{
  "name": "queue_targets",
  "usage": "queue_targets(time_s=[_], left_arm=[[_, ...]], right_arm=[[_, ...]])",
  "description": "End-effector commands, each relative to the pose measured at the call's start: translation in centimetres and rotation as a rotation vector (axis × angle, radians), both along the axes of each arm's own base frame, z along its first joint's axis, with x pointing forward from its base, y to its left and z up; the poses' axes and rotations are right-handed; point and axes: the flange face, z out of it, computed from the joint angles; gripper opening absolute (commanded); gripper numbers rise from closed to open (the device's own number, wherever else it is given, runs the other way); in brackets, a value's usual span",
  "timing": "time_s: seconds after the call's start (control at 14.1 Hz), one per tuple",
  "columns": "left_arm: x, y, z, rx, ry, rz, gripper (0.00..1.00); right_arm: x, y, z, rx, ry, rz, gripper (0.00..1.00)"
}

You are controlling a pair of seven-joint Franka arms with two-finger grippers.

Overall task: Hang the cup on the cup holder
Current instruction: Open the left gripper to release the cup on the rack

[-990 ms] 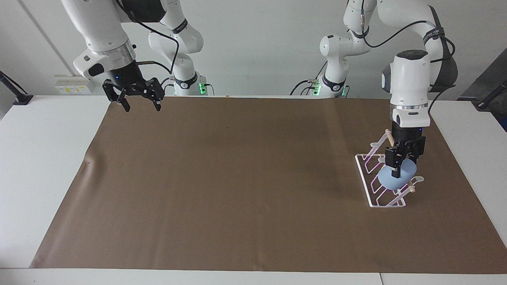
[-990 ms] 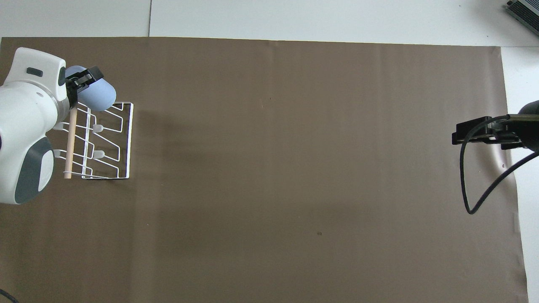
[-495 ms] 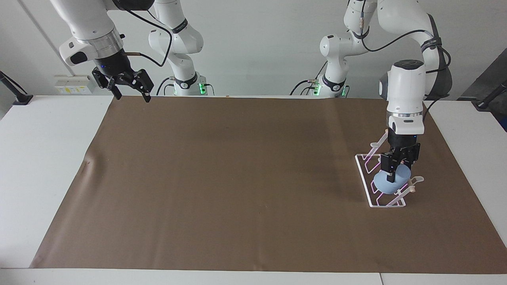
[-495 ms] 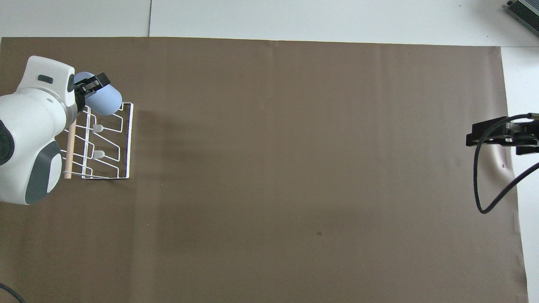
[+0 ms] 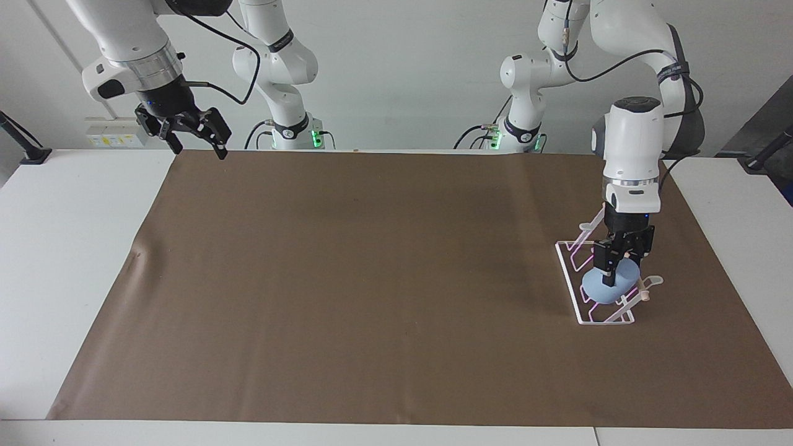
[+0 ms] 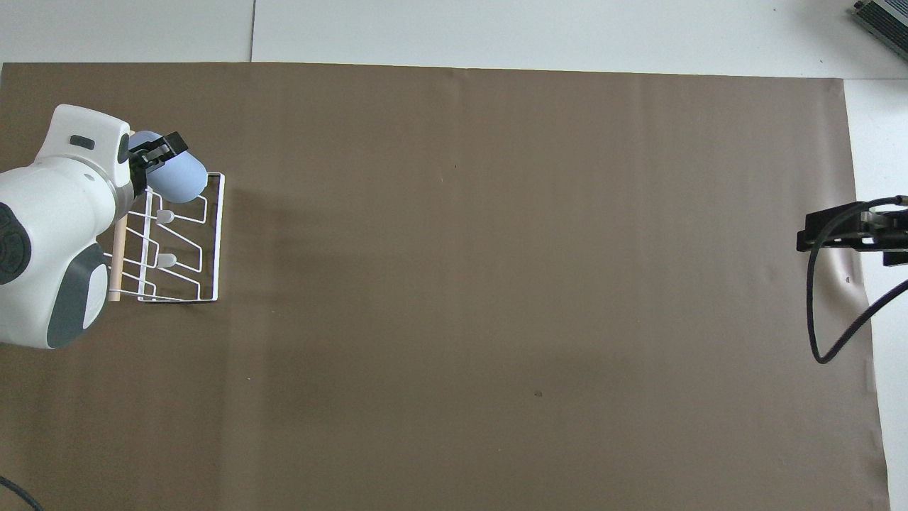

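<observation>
One step is left for you: the release. Your left gripper (image 5: 610, 272) is clenched on the cup (image 5: 610, 286), which lies tilted, base toward the table's middle, over the prong of the cup holder (image 5: 567, 263) farthest from the robots, seemingly seated. You cannot confirm it bears its own weight. Your right gripper (image 5: 197, 137) waits, fingers spread and empty, above the mat's (image 5: 372, 279) right side.
</observation>
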Motion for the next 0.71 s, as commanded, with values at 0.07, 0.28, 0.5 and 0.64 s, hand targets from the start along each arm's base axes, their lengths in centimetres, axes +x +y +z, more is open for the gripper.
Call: queue_targets(time_s=[0.07, 0.28, 0.5, 0.64], left_arm=[[-0.61, 0.44, -0.72, 0.016, -0.006, -0.017, 0.0], [-0.57, 0.54, -0.59, 0.012, -0.02, -0.019, 0.17], [-0.37, 0.54, -0.25, 0.013, -0.026, -0.02, 0.42], [-0.32, 0.56, -0.13, 0.014, -0.026, -0.02, 0.76]], right_arm=[[-0.42, -0.57, -0.3, -0.029, 0.021, 0.027, 1.0], [-0.49, -0.65, -0.33, -0.015, 0.019, 0.024, 1.0], [-0.85, -0.13, -0.49, 0.008, 0.028, 0.03, 1.0], [-0.94, 0.28, -0.33, 0.007, 0.025, 0.036, 1.0]])
